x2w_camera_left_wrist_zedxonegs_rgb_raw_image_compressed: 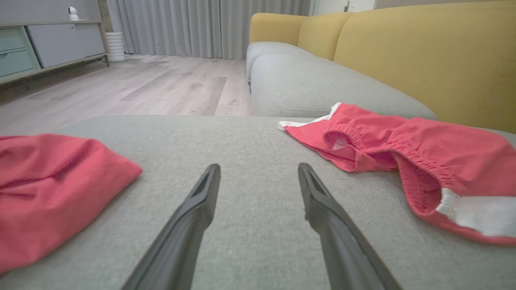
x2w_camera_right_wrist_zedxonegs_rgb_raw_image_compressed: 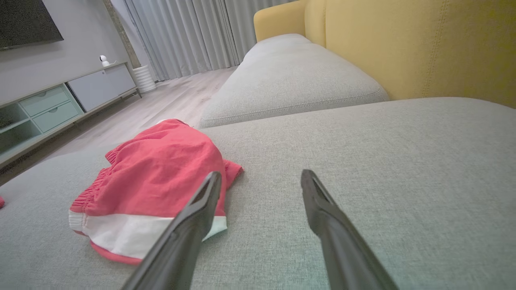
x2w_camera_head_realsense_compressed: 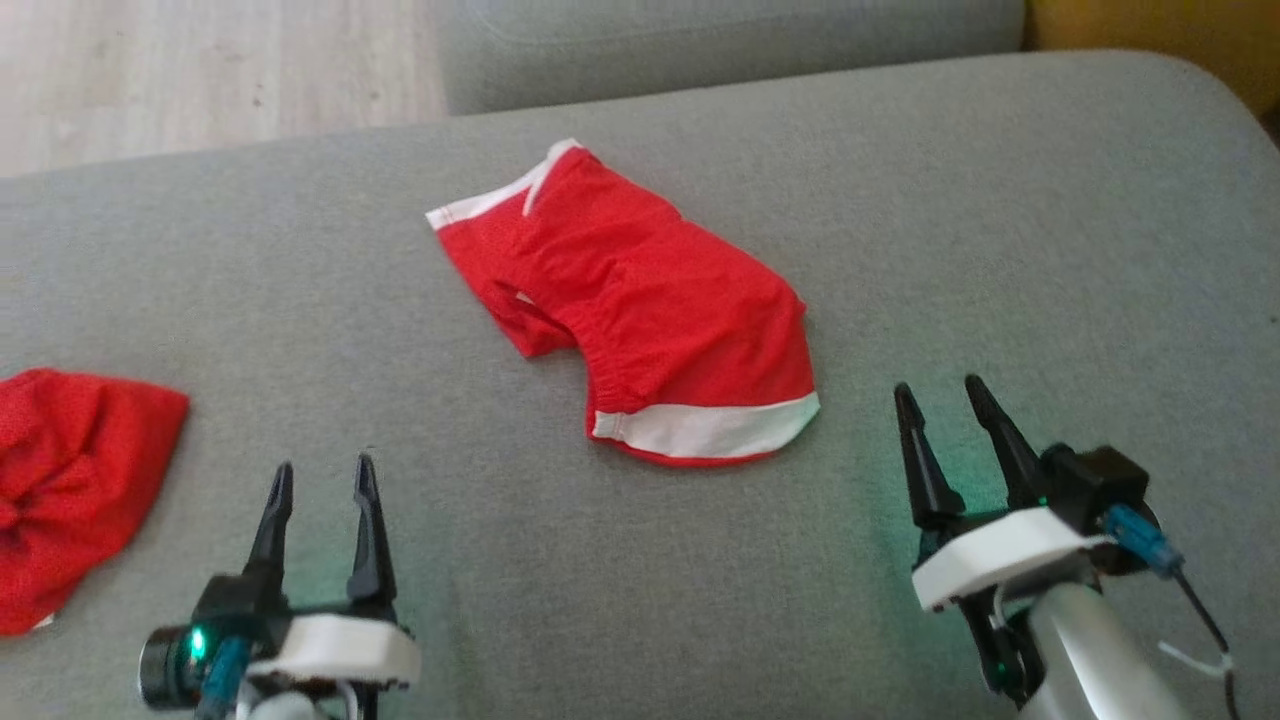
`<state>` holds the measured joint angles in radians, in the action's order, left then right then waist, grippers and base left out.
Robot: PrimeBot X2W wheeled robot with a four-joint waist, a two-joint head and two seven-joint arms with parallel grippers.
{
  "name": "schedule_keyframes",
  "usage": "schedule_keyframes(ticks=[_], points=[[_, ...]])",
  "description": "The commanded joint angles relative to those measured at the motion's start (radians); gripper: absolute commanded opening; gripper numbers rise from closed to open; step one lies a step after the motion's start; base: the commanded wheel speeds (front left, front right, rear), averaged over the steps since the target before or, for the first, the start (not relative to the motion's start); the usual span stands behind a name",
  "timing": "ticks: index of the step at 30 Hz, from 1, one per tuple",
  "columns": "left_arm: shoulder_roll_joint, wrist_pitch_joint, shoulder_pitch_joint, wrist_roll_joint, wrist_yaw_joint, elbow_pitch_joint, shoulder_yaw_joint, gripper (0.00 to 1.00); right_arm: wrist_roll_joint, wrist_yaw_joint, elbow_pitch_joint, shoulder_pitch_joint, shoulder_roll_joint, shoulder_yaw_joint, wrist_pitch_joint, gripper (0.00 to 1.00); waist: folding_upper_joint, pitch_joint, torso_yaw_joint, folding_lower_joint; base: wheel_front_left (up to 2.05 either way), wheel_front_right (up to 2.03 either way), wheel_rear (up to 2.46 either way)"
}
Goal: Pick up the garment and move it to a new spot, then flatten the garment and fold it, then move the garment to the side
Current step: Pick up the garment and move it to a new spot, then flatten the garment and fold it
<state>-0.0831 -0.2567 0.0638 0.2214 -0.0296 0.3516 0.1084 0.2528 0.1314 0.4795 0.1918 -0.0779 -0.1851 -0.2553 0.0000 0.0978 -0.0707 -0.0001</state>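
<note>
The garment [x2w_camera_head_realsense_compressed: 80,480] is a folded, bunched heap of red cloth at the left edge of the grey sofa cushion [x2w_camera_head_realsense_compressed: 1000,200]. Its print and sleeves are hidden. In the left wrist view the garment [x2w_camera_left_wrist_zedxonegs_rgb_raw_image_compressed: 52,185] sits just left of my fingers. My left gripper [x2w_camera_head_realsense_compressed: 324,465] is open and empty, a short way right of the garment and apart from it; the left wrist view shows bare cushion between the left gripper's [x2w_camera_left_wrist_zedxonegs_rgb_raw_image_compressed: 259,167] fingers. My right gripper [x2w_camera_head_realsense_compressed: 938,387] is open and empty over the cushion at the right, as the right gripper [x2w_camera_right_wrist_zedxonegs_rgb_raw_image_compressed: 261,173] also shows from its wrist.
Red shorts [x2w_camera_head_realsense_compressed: 650,300] with white bands and an elastic waist lie in the cushion's middle, between both grippers [x2w_camera_left_wrist_zedxonegs_rgb_raw_image_compressed: 403,141] [x2w_camera_right_wrist_zedxonegs_rgb_raw_image_compressed: 161,173]. A second grey cushion [x2w_camera_head_realsense_compressed: 700,40] lies beyond, a yellow backrest [x2w_camera_left_wrist_zedxonegs_rgb_raw_image_compressed: 423,52] to the right, wood floor [x2w_camera_head_realsense_compressed: 200,70] at the far left.
</note>
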Motion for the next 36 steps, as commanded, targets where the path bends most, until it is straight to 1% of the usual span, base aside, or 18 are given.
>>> schedule_keyframes(ticks=[1, 3, 10, 17, 20, 23, 26, 29, 33, 36], points=[[0.002, -0.005, 0.009, -0.023, 0.012, -0.048, -0.045, 1.0, -0.01, -0.001, -0.029, 0.002, 0.006, -0.011, -0.006, 1.0, 0.0, -0.023, 0.02, 0.0001, 0.0, 0.0, 0.0], [0.004, -0.005, -0.019, -0.066, 0.027, -0.066, -0.042, 1.0, -0.014, -0.001, -0.026, -0.014, 0.007, 0.001, -0.006, 1.0, 0.0, -0.034, 0.026, 0.0001, 0.0, 0.0, 0.0], [0.022, -0.005, -0.071, -0.093, 0.05, -0.069, -0.056, 1.0, -0.02, -0.001, -0.015, -0.046, 0.009, 0.015, -0.006, 1.0, 0.0, -0.057, 0.031, 0.0001, 0.0, 0.0, 0.0], [0.03, -0.005, -0.05, -0.127, 0.074, -0.05, -0.029, 1.0, -0.024, -0.001, -0.021, -0.038, 0.012, 0.014, -0.006, 1.0, 0.0, -0.039, 0.011, 0.0001, 0.0, 0.0, 0.0], [0.032, -0.005, -0.01, -0.124, 0.095, -0.044, 0.013, 1.0, -0.022, -0.001, -0.027, -0.024, 0.01, 0.008, -0.006, 1.0, 0.0, -0.01, -0.005, 0.0001, 0.0, 0.0, 0.0], [0.032, -0.005, 0.049, -0.092, 0.118, -0.035, 0.095, 1.0, -0.02, -0.001, -0.032, -0.007, 0.006, -0.001, -0.006, 1.0, 0.0, 0.024, -0.028, 0.0001, 0.0, 0.0, 0.0], [0.033, -0.005, 0.111, -0.043, 0.132, 0.01, 0.183, 1.0, -0.018, -0.001, -0.034, 0.01, 0.0, -0.009, -0.006, 1.0, 0.0, 0.056, -0.056, 0.0001, 0.0, 0.0, 0.0], [0.033, -0.005, 0.17, -0.011, 0.138, 0.063, 0.244, 1.0, -0.014, -0.001, -0.034, 0.027, -0.005, -0.018, -0.006, 1.0, 0.0, 0.086, -0.089, 0.0001, 0.0, 0.0, 0.0], [0.033, -0.005, 0.219, 0.011, 0.138, 0.136, 0.276, 1.0, -0.011, -0.001, -0.038, 0.042, -0.006, -0.019, -0.006, 1.0, 0.0, 0.116, -0.129, 0.0001, 0.0, 0.0, 0.0], [0.033, -0.005, 0.24, 0.019, 0.135, 0.175, 0.27, 1.0, -0.006, -0.001, -0.041, 0.046, -0.008, -0.021, -0.006, 1.0, 0.0, 0.13, -0.148, 0.0001, 0.0, 0.0, 0.0]])
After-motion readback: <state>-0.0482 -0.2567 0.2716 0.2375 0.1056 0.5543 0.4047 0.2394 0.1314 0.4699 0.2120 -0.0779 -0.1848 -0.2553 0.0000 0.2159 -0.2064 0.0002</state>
